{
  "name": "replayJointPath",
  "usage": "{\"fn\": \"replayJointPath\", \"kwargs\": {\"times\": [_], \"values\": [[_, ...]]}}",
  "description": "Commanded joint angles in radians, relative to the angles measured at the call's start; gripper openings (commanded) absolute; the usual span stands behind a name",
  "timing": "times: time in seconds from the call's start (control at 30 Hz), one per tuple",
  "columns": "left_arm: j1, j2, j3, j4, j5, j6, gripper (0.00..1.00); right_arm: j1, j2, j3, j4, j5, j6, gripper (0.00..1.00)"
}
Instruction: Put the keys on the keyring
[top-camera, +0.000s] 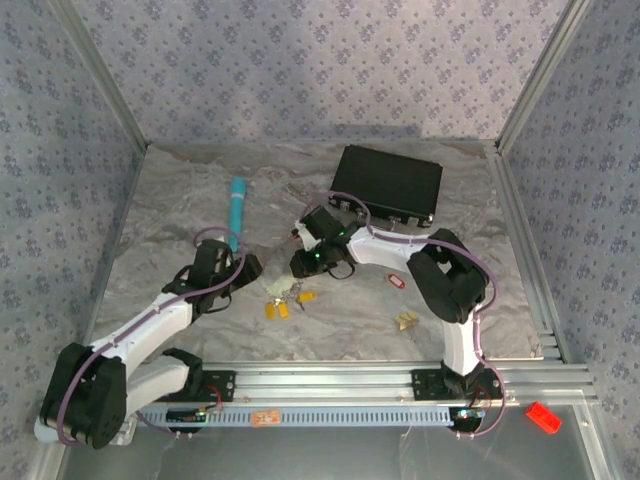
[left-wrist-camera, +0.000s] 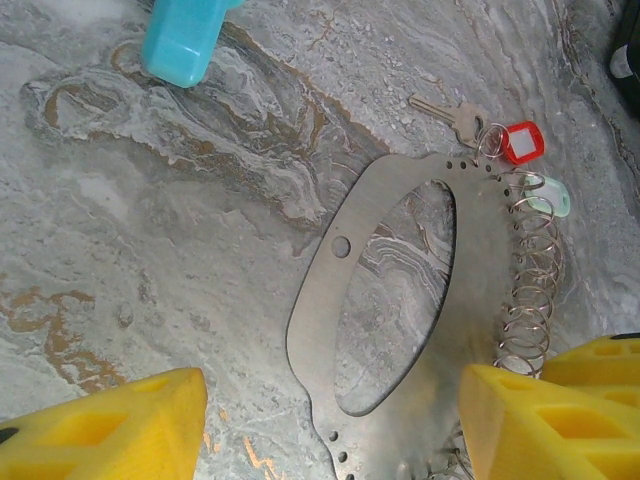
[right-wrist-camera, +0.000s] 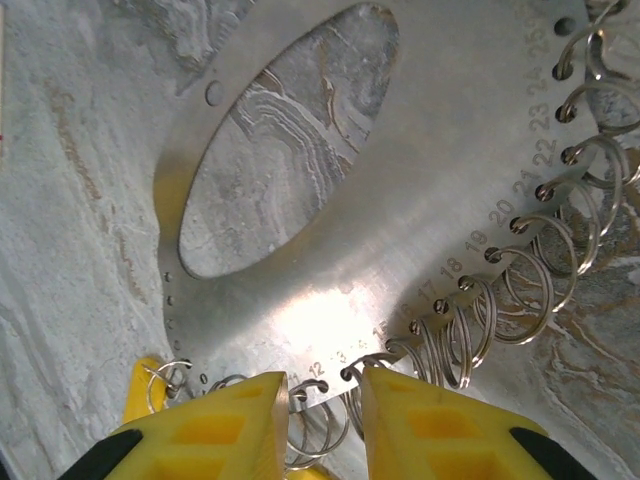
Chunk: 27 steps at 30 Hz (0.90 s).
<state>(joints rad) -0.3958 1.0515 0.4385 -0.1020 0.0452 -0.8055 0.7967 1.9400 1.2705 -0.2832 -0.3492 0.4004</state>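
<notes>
The left arm (top-camera: 150, 320) lies low, stretched toward mid-desk (left-wrist-camera: 150, 250). The left claw (left-wrist-camera: 330, 390) stands apart, its yellow fingers straddling the keyring (left-wrist-camera: 480, 270). The right arm (top-camera: 450, 280) bends sharply at the elbow and reaches left. The right claw (right-wrist-camera: 325, 385) is nearly together over the plate's rim with split rings in the narrow gap; whether it clamps one, I cannot tell. The keyring is a flat brushed-metal plate with an oval cutout, numbered holes and wire rings along its edge, lying on marbled stone. Keys (left-wrist-camera: 465, 118) with red and pale tags lie at its edge.
</notes>
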Motion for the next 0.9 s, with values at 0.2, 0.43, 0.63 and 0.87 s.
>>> {"fn": "replayJointPath", "kwargs": {"times": [0.2, 0.43, 0.63, 0.87], "values": [[-0.012, 0.002, -0.006, 0.010, 0.006, -0.015, 0.67, 0.026, 0.040, 0.059, -0.099, 0.052, -0.022, 0.27], [-0.013, 0.002, -0.007, 0.008, 0.004, -0.018, 0.67, 0.042, 0.051, 0.078, -0.142, 0.113, -0.040, 0.28], [-0.014, 0.002, -0.009, 0.009, 0.001, -0.019, 0.67, 0.049, 0.061, 0.084, -0.153, 0.128, -0.043, 0.29], [-0.015, 0.001, -0.007, 0.010, -0.001, -0.020, 0.66, 0.054, 0.068, 0.092, -0.154, 0.117, -0.043, 0.30]]}}
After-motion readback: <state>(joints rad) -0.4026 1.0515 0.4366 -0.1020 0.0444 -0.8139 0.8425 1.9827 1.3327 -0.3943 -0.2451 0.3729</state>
